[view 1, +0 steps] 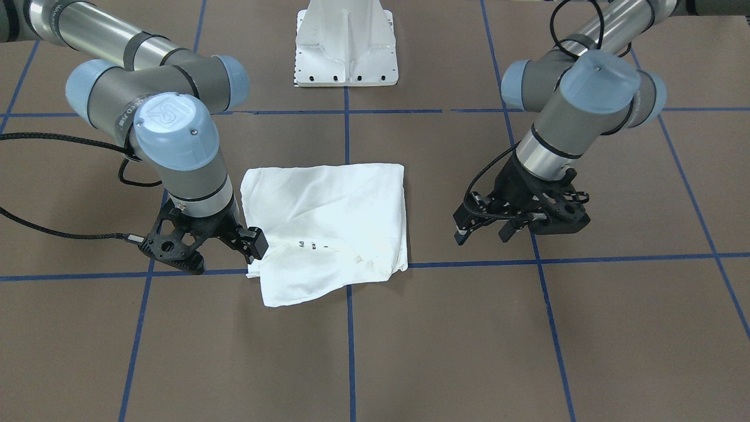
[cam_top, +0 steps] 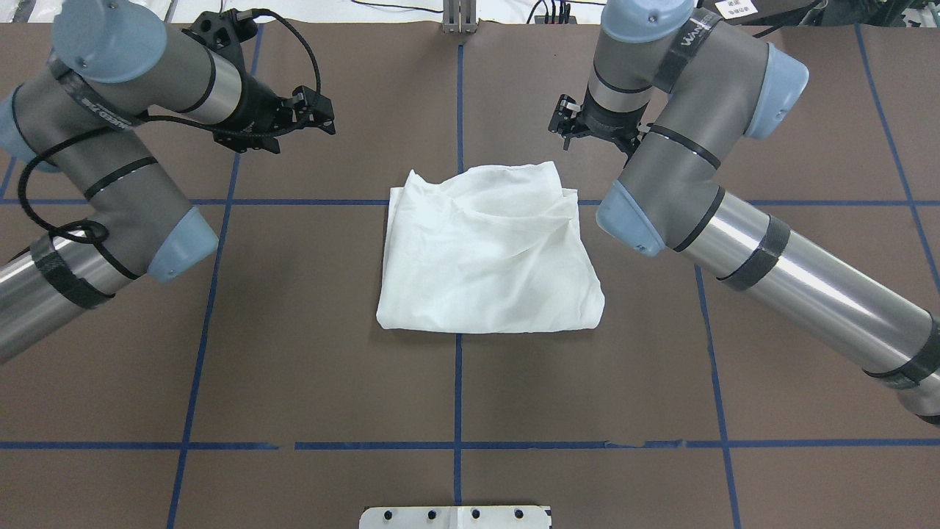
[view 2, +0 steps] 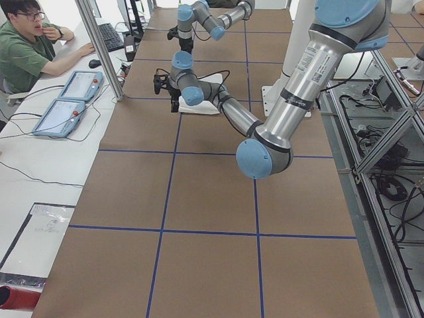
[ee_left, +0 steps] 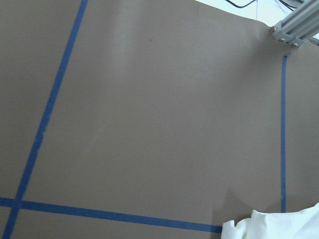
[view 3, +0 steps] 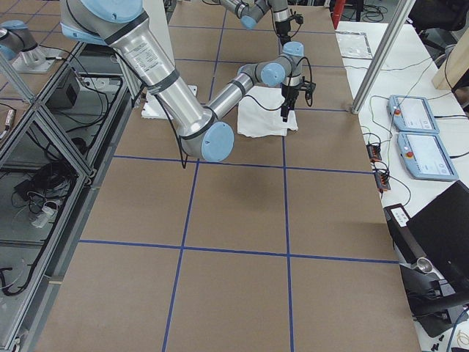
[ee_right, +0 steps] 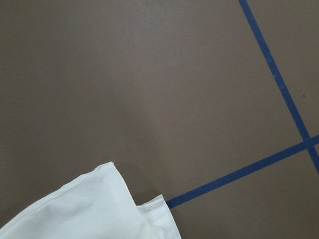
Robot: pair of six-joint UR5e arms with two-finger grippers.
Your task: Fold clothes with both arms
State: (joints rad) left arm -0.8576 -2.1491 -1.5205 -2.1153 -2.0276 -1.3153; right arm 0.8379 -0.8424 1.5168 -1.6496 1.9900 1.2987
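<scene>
You find the T-shirt (cam_top: 485, 250) lying near the middle of the desk (cam_top: 330, 367), in front of the robot's pedestal base (view 1: 347, 47), which stands at the desk's robot-side edge. Both hands are out past the shirt, toward your side of the desk. The left hand (cam_top: 317, 110) is over bare desk, well apart from the shirt's far left corner. The right hand (cam_top: 562, 126) is just beside the far right corner, much closer to the cloth, though it is held above it, not touching.
</scene>
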